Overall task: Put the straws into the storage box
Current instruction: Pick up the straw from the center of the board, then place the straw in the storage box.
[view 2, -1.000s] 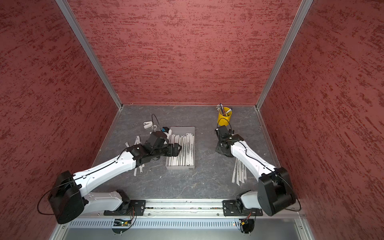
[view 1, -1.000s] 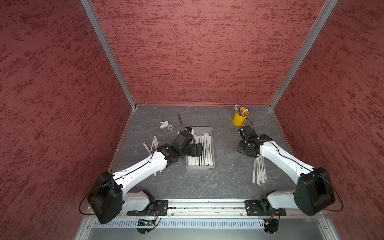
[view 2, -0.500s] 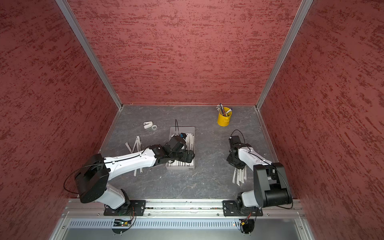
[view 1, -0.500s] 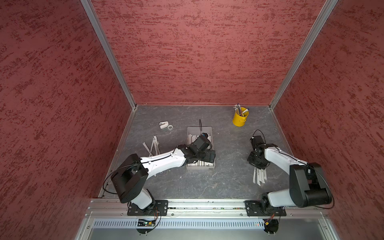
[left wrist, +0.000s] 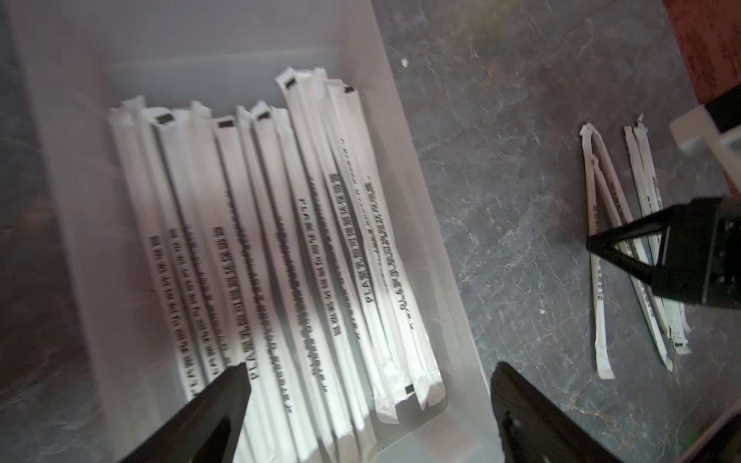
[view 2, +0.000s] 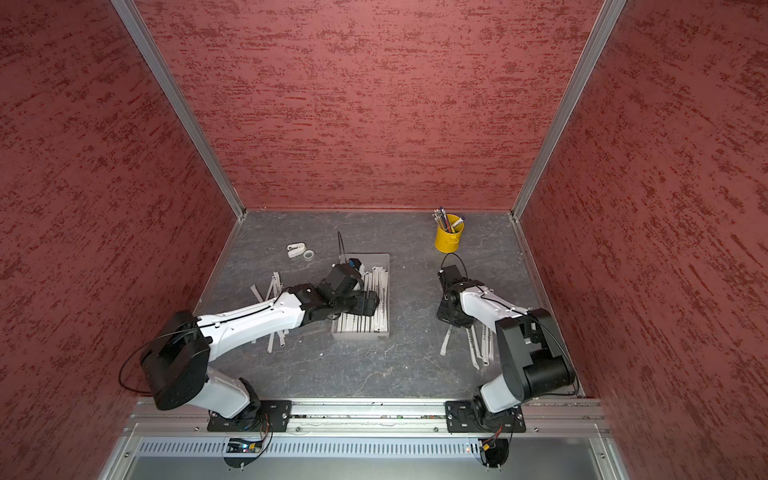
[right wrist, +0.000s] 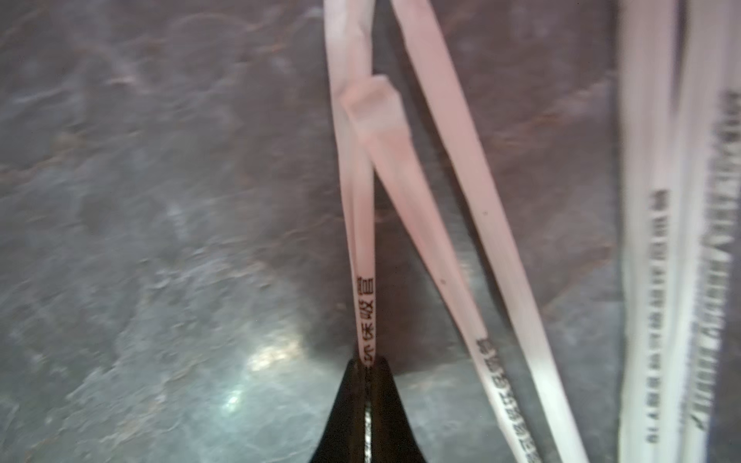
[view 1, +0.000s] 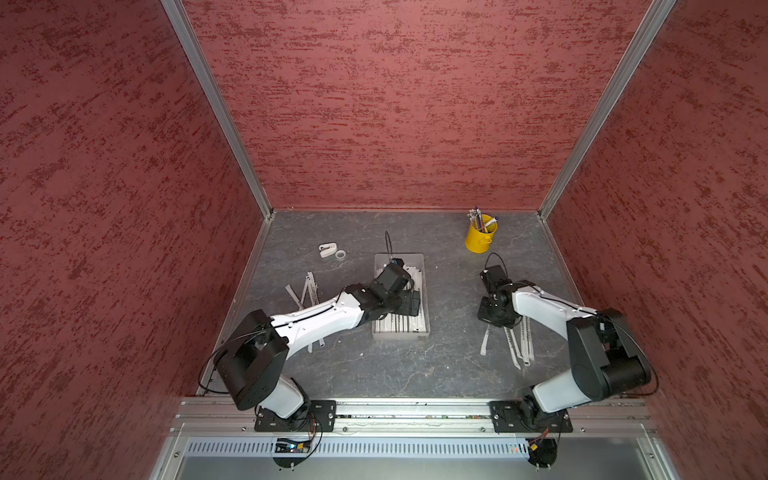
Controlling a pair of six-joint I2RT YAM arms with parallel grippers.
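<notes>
Straw (right wrist: 358,224) is now pinched in the newly closed right hand (right wrist: 367,361).

My left arm (view 1: 320,320) reaches forward and inward, wrist bent down, left gripper (left wrist: 371,373) spread wide (both fingers plainly apart in the wrist view). My right arm (view 1: 544,305) is folded with the elbow near its base, right gripper (right wrist: 369,362) pointing down, pinched tight on a straw (right wrist: 363,240).
</notes>
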